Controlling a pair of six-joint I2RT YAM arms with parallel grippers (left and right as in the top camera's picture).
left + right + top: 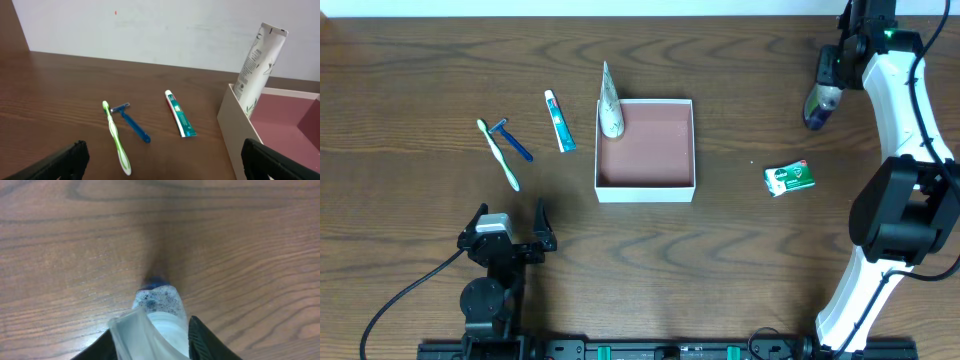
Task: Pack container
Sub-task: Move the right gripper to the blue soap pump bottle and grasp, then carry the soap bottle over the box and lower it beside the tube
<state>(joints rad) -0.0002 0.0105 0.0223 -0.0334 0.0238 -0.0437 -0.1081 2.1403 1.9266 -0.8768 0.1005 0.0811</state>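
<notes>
Right gripper (150,330) is at the far right edge of the table (740,260), fingers (205,340) closed on a small clear bottle (157,302). A finger presses each side of it. The bottle has speckled contents and a blue tip that points away from the wrist cam. We can't tell from either view whether it's lifted off the wood or still resting on it.

Left gripper (510,218) is open wide and holds nothing. It sits near the front of the table on the left, just short of the toothbrush.

The container (645,188) is at table centre: square, shallow, white walls, reddish-brown inside. It's well apart from the right gripper. We see one item in it, a white tube (610,108) with a leaf print, standing tilted in the far-left corner and leaning on the wall, crimped end up.

Outside the container, on its left:
- a small toothpaste tube (560,122), lying flat, nearest the container
- a blue razor (513,141), just beside the toothbrush
- a green-and-white toothbrush (499,154), farthest left

On its right, a green packet (789,178) lies alone, between the container and the right arm's base.
</notes>
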